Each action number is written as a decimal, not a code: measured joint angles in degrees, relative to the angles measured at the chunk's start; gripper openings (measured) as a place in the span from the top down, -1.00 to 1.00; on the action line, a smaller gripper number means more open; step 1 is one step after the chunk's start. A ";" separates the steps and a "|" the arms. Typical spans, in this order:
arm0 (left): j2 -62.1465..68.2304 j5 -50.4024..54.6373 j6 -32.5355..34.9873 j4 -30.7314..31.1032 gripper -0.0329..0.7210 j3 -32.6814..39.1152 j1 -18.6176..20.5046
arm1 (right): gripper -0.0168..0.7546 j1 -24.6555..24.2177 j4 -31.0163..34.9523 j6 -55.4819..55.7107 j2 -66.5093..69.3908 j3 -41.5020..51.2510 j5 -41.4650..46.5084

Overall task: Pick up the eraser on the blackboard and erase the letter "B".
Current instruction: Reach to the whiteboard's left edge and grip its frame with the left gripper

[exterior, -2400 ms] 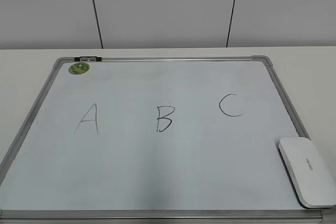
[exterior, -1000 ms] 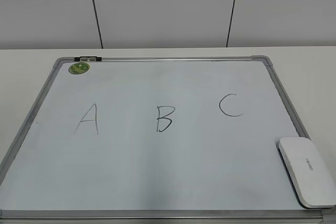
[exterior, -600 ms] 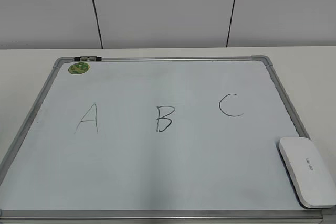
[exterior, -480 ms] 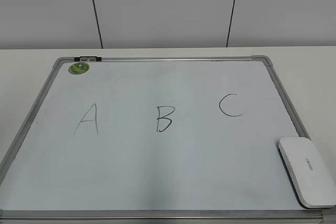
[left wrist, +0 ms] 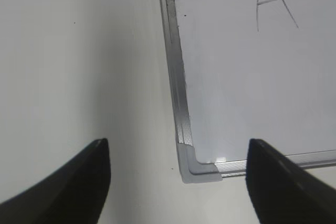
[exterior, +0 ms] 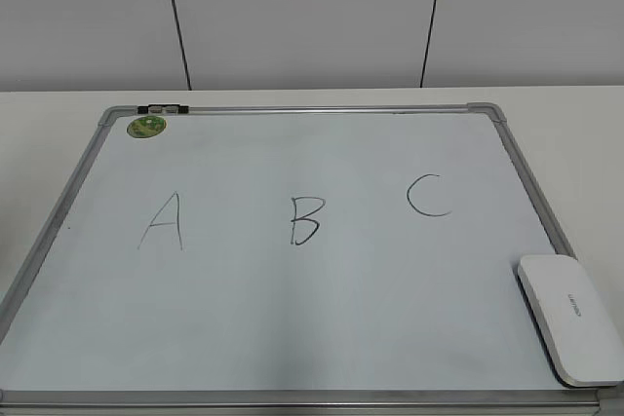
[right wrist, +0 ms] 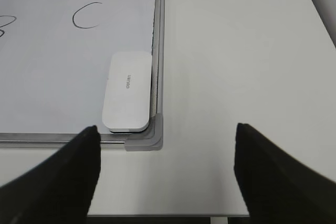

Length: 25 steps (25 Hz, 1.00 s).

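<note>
The blackboard [exterior: 292,338] is a white dry-erase board with a grey frame, lying flat. The letter "B" [exterior: 306,220] stands in its middle, between "A" [exterior: 163,221] and "C" [exterior: 429,195]. The white eraser [exterior: 571,317] lies in the board's near right corner; it also shows in the right wrist view [right wrist: 127,91]. My right gripper [right wrist: 166,174] is open and empty, over the table just off that corner, near side of the eraser. My left gripper [left wrist: 178,171] is open and empty above the board's near left corner [left wrist: 197,165]. Neither gripper shows in the exterior view.
A round green sticker [exterior: 147,126] and a small dark clip [exterior: 163,107] sit at the board's far left corner. White table [right wrist: 241,51] surrounds the board; its front edge [right wrist: 168,215] lies just under my right gripper. A white wall stands behind.
</note>
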 joint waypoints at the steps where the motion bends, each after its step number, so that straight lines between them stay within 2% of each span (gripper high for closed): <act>1: 0.83 -0.10 0.00 0.00 -0.65 -0.56 0.00 | -0.57 0.00 0.00 0.00 0.00 0.00 0.00; 25: 23.89 -0.23 0.00 -1.05 -0.65 -12.77 0.00 | -0.57 0.00 0.00 0.00 0.00 0.00 0.00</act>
